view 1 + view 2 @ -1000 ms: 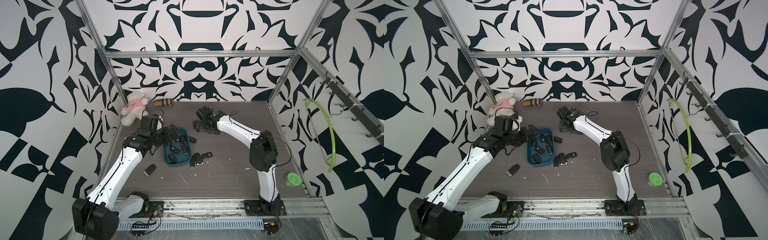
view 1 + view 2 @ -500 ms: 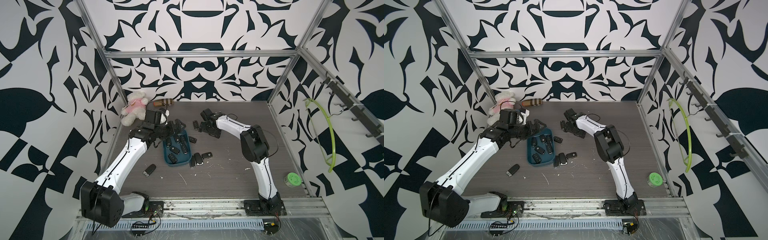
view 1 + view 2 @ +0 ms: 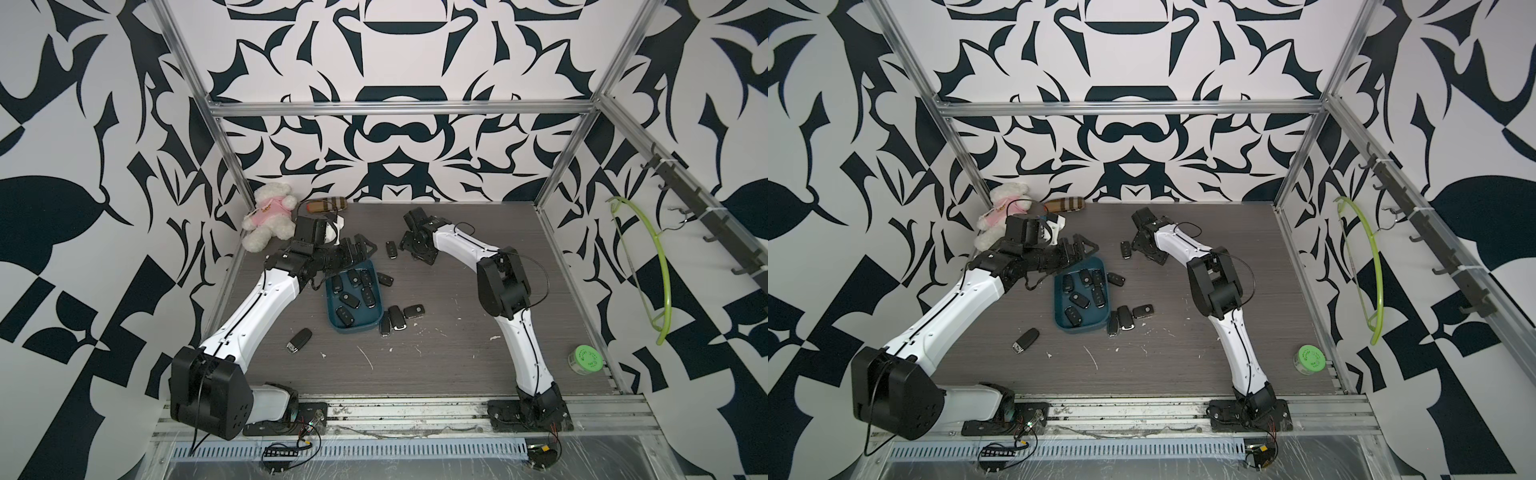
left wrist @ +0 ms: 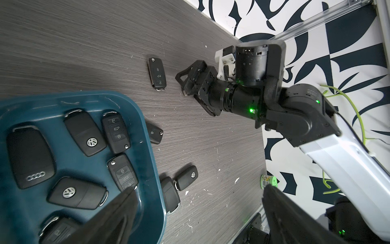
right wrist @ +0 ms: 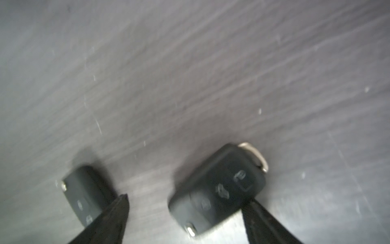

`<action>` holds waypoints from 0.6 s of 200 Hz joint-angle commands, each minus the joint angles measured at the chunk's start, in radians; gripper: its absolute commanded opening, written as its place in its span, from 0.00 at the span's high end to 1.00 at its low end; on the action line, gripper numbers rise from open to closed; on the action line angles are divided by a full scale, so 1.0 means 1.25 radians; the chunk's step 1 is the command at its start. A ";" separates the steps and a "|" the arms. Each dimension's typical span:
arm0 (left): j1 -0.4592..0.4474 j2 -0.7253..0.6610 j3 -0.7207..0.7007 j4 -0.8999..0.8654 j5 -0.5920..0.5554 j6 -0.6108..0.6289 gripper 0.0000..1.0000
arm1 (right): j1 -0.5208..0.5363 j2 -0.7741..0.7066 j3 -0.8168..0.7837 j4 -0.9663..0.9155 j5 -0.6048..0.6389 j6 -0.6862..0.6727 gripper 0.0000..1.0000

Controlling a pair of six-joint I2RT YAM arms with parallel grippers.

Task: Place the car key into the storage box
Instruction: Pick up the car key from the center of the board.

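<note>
R end effector (image 5: 187, 199) part-open astride car key (image 5: 219, 188) on tabletop (image 5: 190, 63), no clamp yet; storage box (image 3: 359, 329) well apart. L end effector (image 4: 198, 189) wide open, empty. Risk: car key off-centre, may skew on closing; finger may snag adjacent key (image 5: 84, 196)

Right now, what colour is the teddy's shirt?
Pink. The teddy shows best in a top view.

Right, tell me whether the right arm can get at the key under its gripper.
Probably yes. The right gripper is open and straddles the key on bare table; a second key lies outside one finger, seemingly not in the way.
</note>
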 commanded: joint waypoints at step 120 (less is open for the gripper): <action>0.001 -0.006 0.006 -0.009 -0.003 0.007 0.01 | 0.013 0.116 0.192 -0.245 0.125 -0.176 0.53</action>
